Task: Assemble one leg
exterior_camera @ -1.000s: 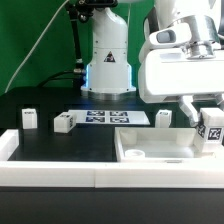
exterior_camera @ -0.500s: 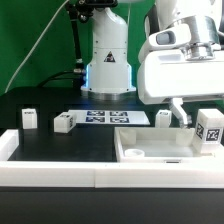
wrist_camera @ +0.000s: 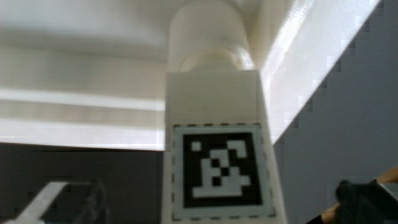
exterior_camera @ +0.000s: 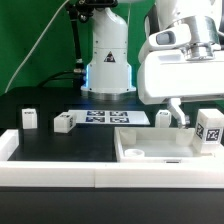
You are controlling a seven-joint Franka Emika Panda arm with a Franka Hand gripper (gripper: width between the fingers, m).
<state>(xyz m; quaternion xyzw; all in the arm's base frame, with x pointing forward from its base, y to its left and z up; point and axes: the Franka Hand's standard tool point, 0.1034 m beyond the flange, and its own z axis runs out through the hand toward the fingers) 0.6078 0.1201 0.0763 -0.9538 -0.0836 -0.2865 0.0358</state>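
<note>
The leg (exterior_camera: 209, 128) is a stubby white post with a black-and-white tag. It stands upright at the right end of the large white tray-like piece (exterior_camera: 150, 153). My gripper (exterior_camera: 203, 118) is open around it, with one finger (exterior_camera: 178, 110) apart from the leg on the exterior view's left. In the wrist view the leg (wrist_camera: 217, 140) fills the middle between the gripper's (wrist_camera: 210, 206) spread fingers (wrist_camera: 50, 203), with gaps on both sides. The other finger is hidden in the exterior view.
Three more white legs lie on the black table (exterior_camera: 29, 118), (exterior_camera: 65, 122), (exterior_camera: 164, 118). The marker board (exterior_camera: 110, 118) lies between them. The robot base (exterior_camera: 108, 70) stands behind. A white rail (exterior_camera: 50, 172) runs along the front edge.
The visible finger has moved away from the leg to the exterior view's left, so the jaws have opened. The leg has stayed upright at the tray's end.
</note>
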